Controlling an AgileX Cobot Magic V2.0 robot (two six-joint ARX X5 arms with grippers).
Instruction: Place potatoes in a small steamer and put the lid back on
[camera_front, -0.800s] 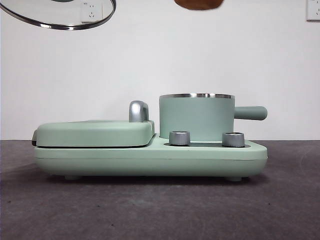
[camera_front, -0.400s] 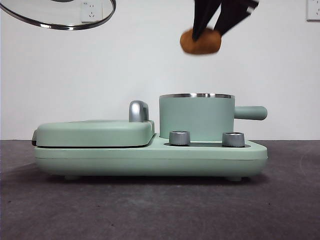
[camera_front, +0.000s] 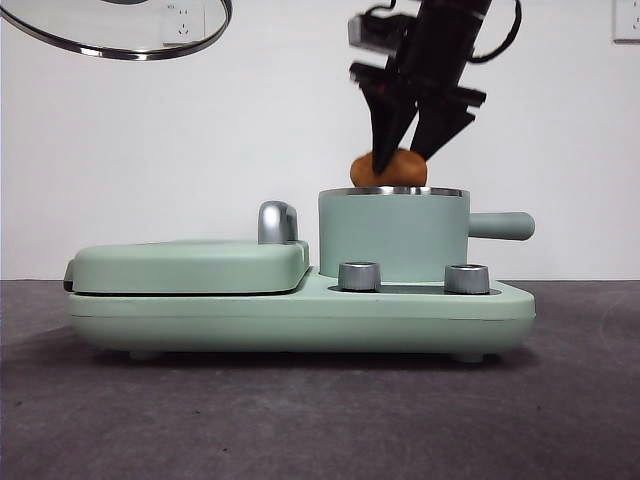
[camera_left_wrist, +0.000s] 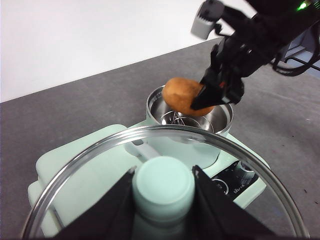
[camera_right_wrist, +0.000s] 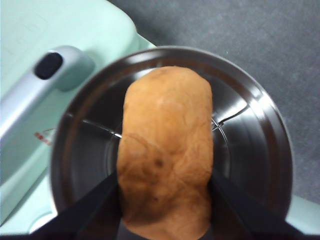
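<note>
The orange-brown potato (camera_front: 389, 168) hangs right at the steel rim of the small mint-green steamer (camera_front: 393, 235), partly below it. My right gripper (camera_front: 400, 160) is shut on the potato (camera_right_wrist: 165, 150) and comes down from above; the right wrist view looks straight into the steamer's steel bowl (camera_right_wrist: 255, 150). My left gripper (camera_left_wrist: 162, 192) is shut on the green knob (camera_left_wrist: 163, 186) of the clear glass lid (camera_front: 120, 30), held high at the upper left, apart from the steamer (camera_left_wrist: 220, 117). The potato (camera_left_wrist: 182, 95) shows beyond the lid's rim.
The steamer stands on the right of a mint-green cooker base (camera_front: 300, 315) with two steel dials (camera_front: 360, 276). A flat green griddle cover (camera_front: 190, 265) with a chrome handle (camera_front: 277, 222) takes the left half. The steamer's side handle (camera_front: 500, 225) points right.
My right gripper has come down with the potato, from the top of the picture to the steamer's rim. The lid has stayed where it was.
</note>
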